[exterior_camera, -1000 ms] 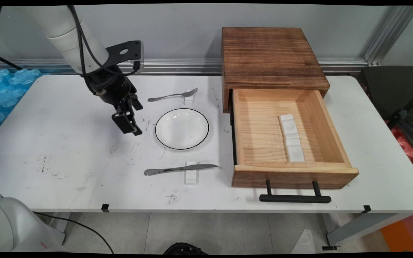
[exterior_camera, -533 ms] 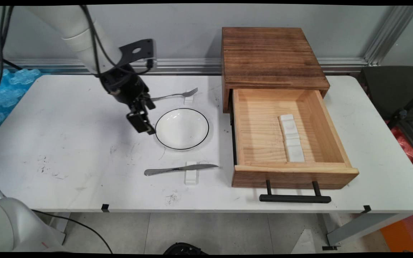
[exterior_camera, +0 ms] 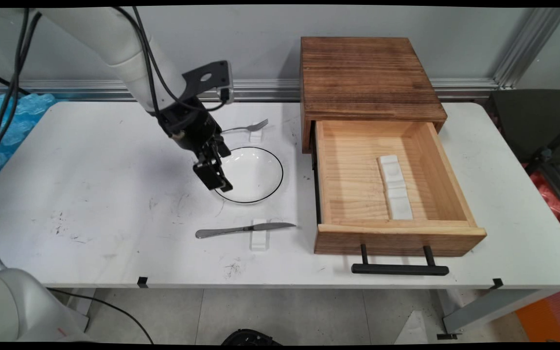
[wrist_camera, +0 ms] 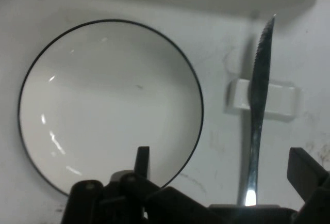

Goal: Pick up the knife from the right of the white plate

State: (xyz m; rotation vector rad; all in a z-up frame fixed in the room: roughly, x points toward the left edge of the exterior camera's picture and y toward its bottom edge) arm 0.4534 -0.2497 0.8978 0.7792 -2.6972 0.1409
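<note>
End effector (exterior_camera: 218, 182) spread and empty, hanging over the left rim of the black-rimmed white plate (exterior_camera: 251, 172); knife (exterior_camera: 243, 228) on a white rest (exterior_camera: 259, 236) nearer the bench's (exterior_camera: 90, 204) front edge; fork (exterior_camera: 246, 128) on a rest behind the plate; open wooden drawer (exterior_camera: 392, 194) to the right holds white rests (exterior_camera: 395, 187).

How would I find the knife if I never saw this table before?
Start at the big wooden box with its open drawer on the white table. Left of the drawer is a round white plate with a thin black rim. The knife lies on the plate's near side, resting on a small white block; unlike the fork on the far side, it has a jagged blade, not prongs.
</note>
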